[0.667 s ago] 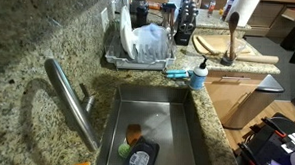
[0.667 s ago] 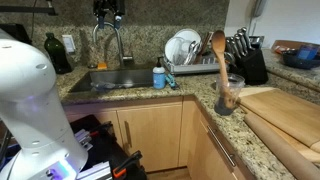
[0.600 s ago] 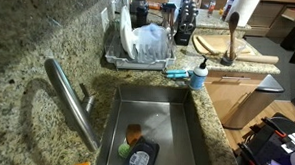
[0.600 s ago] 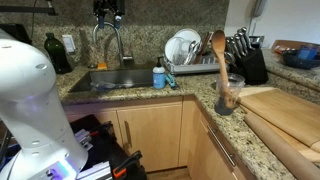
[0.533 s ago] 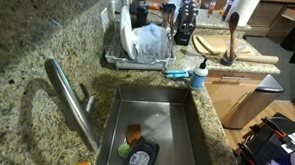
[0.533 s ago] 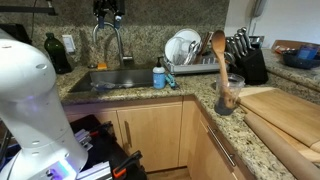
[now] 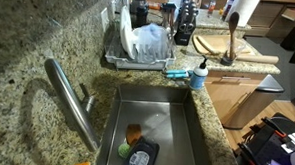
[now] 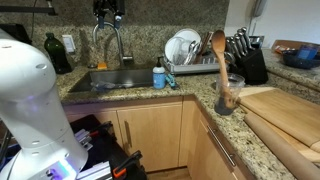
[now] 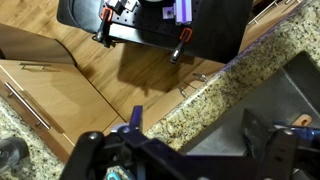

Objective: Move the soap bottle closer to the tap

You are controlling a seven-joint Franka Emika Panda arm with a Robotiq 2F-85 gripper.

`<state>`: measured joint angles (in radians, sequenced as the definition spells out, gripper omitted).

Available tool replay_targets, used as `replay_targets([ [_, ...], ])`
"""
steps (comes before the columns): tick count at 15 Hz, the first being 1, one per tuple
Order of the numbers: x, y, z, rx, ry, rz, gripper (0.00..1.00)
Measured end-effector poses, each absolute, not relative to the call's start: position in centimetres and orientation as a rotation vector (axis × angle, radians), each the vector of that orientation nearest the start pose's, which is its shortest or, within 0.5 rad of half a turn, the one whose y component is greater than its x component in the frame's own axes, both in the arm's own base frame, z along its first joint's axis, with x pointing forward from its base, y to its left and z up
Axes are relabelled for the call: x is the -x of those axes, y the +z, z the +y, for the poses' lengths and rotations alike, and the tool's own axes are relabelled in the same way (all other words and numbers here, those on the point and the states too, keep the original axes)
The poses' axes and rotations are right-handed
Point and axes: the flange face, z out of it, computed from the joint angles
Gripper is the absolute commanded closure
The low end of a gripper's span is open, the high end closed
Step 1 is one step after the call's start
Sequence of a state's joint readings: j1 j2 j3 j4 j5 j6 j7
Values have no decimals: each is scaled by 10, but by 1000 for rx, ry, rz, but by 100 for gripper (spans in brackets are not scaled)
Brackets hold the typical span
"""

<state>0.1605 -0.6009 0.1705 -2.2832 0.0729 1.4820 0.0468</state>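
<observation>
The soap bottle (image 7: 200,75) (image 8: 158,76), clear with blue liquid and a dark pump, stands upright on the granite counter at the sink's front corner, beside a teal scrub brush (image 7: 176,72). The tap (image 7: 74,104) (image 8: 108,42), a long steel spout, rises at the far side of the sink. My gripper (image 8: 107,12) (image 9: 195,135) hangs high on the front side of the sink, well away from the bottle. It is open, and between its fingers (image 9: 135,122) I see only the counter edge and the sink. The wrist view does not clearly show the bottle.
A dish rack (image 7: 139,42) (image 8: 185,52) with plates sits next to the sink (image 7: 158,118). The basin holds a sponge and a dark container (image 7: 139,154). A jar with a wooden spoon (image 8: 226,92), a knife block (image 8: 245,55), a cutting board (image 8: 290,110) and a dark bottle (image 8: 54,52) stand on the counter.
</observation>
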Motion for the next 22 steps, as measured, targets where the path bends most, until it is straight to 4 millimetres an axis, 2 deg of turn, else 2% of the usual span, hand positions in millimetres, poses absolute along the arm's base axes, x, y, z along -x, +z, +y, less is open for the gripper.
replay_targets([
  [6,-325,551,132,3166,304,-353,0],
  [8,-343,539,132,3137,195,-219,0],
  [13,-402,483,118,3007,-103,60,0],
  [15,-414,467,113,2995,-180,135,0],
  [19,-417,462,112,2996,-189,161,0],
  [22,-437,453,106,2967,-339,279,0],
])
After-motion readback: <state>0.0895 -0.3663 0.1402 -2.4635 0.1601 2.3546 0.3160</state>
